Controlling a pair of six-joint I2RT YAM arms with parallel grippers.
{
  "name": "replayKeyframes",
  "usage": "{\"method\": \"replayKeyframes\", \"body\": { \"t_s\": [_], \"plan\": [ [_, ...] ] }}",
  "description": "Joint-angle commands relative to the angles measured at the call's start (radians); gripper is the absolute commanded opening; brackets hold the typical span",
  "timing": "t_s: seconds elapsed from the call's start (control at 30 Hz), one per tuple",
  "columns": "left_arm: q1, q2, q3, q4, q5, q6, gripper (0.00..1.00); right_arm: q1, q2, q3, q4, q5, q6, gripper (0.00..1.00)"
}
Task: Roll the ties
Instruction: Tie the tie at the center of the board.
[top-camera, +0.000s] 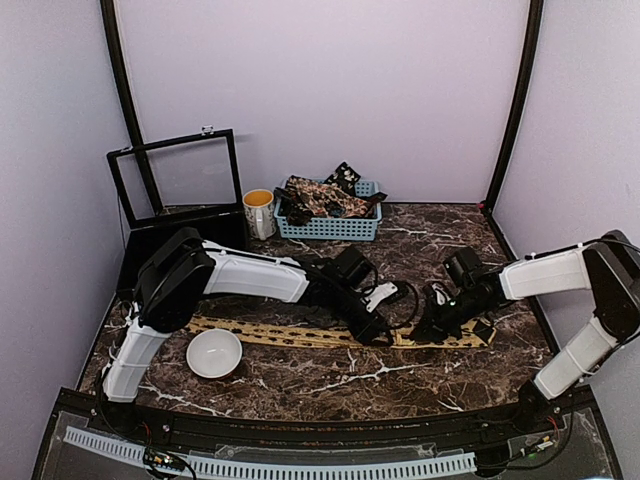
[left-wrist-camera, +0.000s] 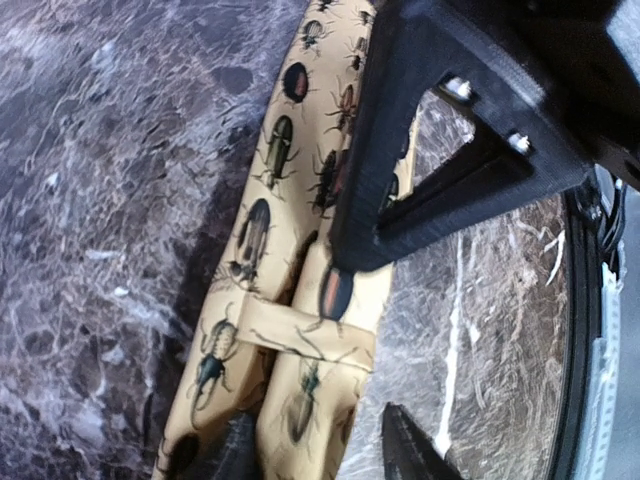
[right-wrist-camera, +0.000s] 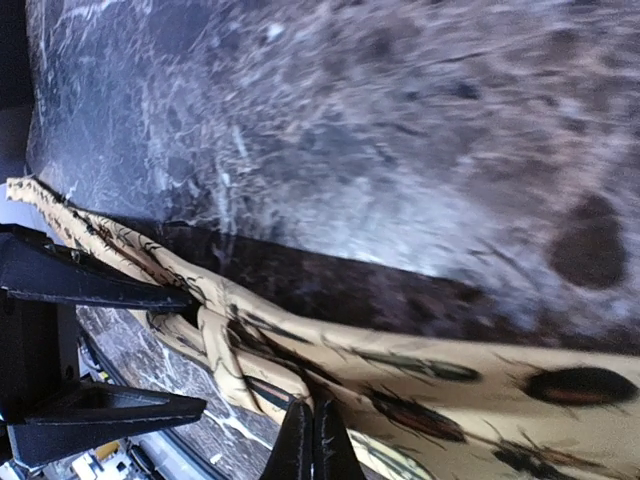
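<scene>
- Tie (top-camera: 270, 335) lies flat and unrolled along the desk (top-camera: 330, 385); I should start the coil tight at its right end.
- Left fingers (left-wrist-camera: 405, 450) stand partly open astride the tie, holding nothing; I should close squarely.
- Right fingers (right-wrist-camera: 300, 445) are shut at the tie's edge; I cannot tell whether cloth is caught.

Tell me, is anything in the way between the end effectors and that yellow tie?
Nothing visible. The left end effector stands open astride the tie, and the shut right end effector rests its tip on it. The bowl sits at the tie's near edge, off to the left of both.
</scene>
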Motion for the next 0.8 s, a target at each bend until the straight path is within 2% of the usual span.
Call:
{"method": "replayKeyframes", "body": {
  "t_s": [0.0, 0.07, 0.23, 0.63, 0.7, 0.77],
  "plan": [
    [-0.001, -0.074, -0.017, -0.010, -0.056, -0.009, 0.52, -0.036, -0.070, 0.028, -0.136, 0.115, -0.040, 0.00],
    [0.000, -0.107, -0.031, 0.010, -0.074, -0.011, 0.59, -0.055, -0.093, 0.024, -0.176, 0.148, -0.050, 0.00],
    [0.014, -0.160, -0.058, 0.033, -0.113, -0.011, 0.65, -0.096, -0.127, 0.025, -0.270, 0.213, -0.087, 0.00],
    [0.054, -0.220, -0.128, 0.035, -0.156, 0.006, 0.66, -0.169, -0.136, 0.060, -0.313, 0.305, -0.109, 0.00],
    [0.057, -0.229, -0.137, 0.035, -0.166, 0.008, 0.66, -0.169, -0.116, 0.071, -0.324, 0.309, -0.126, 0.04],
    [0.061, -0.239, -0.145, 0.036, -0.178, 0.008, 0.66, -0.169, -0.107, 0.080, -0.340, 0.318, -0.139, 0.14]
  ]
}}
